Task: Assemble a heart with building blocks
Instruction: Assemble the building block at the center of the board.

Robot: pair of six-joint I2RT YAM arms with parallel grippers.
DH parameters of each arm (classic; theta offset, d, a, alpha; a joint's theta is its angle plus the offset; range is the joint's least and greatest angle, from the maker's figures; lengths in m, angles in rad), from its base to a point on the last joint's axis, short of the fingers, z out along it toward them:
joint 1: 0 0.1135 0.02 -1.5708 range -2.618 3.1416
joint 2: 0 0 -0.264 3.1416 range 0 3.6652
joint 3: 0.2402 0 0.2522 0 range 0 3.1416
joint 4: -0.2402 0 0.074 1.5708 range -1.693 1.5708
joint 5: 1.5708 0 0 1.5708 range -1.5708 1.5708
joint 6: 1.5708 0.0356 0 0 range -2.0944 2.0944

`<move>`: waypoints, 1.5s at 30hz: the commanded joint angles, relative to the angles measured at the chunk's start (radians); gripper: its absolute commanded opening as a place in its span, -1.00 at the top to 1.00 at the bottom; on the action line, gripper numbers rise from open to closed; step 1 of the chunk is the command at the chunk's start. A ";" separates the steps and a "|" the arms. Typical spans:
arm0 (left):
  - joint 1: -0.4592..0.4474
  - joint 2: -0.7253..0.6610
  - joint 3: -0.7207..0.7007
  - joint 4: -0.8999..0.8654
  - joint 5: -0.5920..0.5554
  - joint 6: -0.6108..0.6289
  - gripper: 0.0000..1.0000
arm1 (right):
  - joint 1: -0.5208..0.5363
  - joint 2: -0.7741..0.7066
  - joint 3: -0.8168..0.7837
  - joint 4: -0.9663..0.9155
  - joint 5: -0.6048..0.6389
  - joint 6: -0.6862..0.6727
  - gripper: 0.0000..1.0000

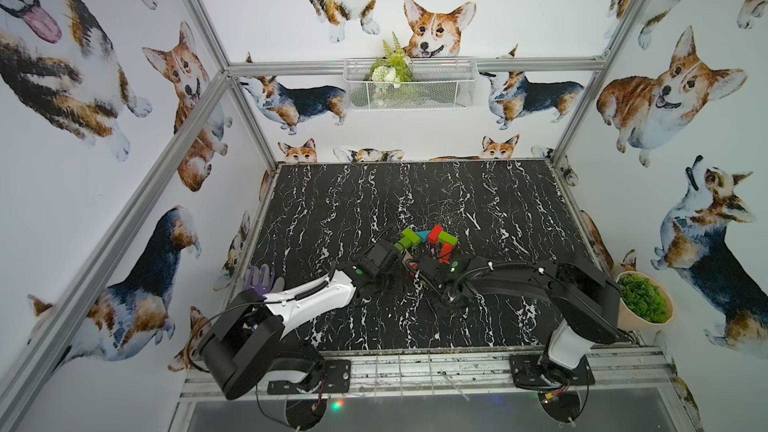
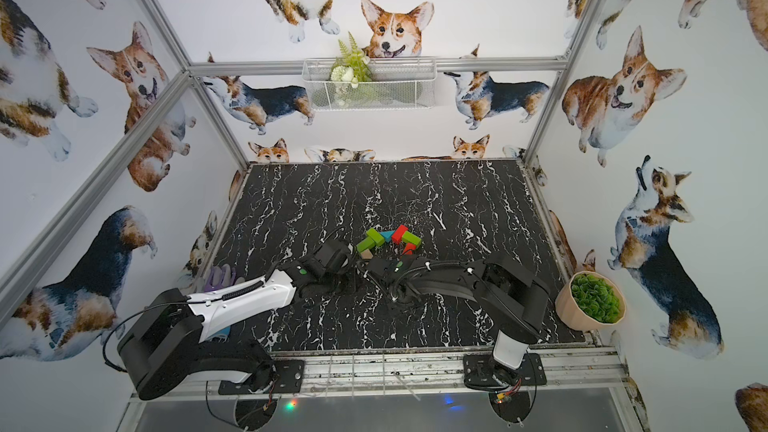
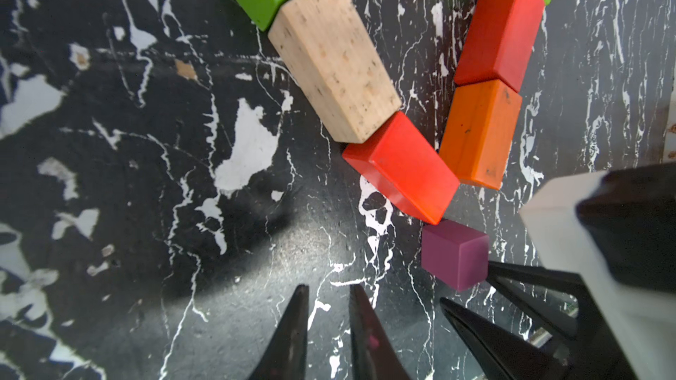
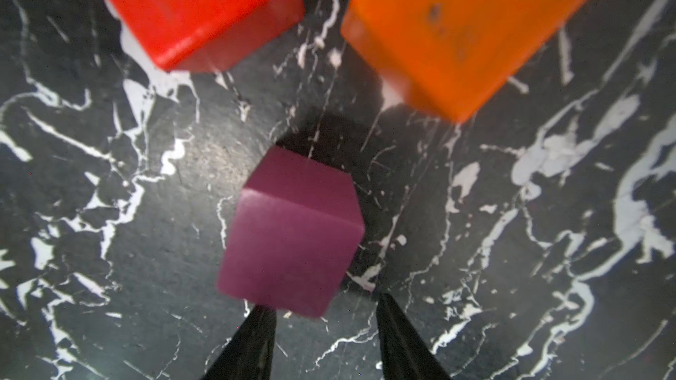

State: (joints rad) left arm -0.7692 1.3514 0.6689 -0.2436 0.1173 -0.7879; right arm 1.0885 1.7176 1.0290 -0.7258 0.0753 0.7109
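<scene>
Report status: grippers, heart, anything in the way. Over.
Left gripper open, empty. Right gripper open, purple cube on the table just ahead of it. Heart outline laid; cube at its tip, gap to the orange block. Right fingertips crowd the cube.

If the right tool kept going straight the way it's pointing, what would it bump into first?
Most likely the purple cube: it sits just ahead of the right tool, whose tips stand apart. Beyond it lie a red block and an orange block.
</scene>
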 commanded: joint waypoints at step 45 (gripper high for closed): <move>0.010 -0.028 -0.025 -0.017 -0.015 0.015 0.50 | -0.020 0.174 0.240 -0.098 0.099 0.134 0.46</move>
State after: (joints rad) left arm -0.7605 1.3273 0.6468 -0.2558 0.1040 -0.7853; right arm 1.0668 1.8885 1.2575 -0.8234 0.1608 0.8330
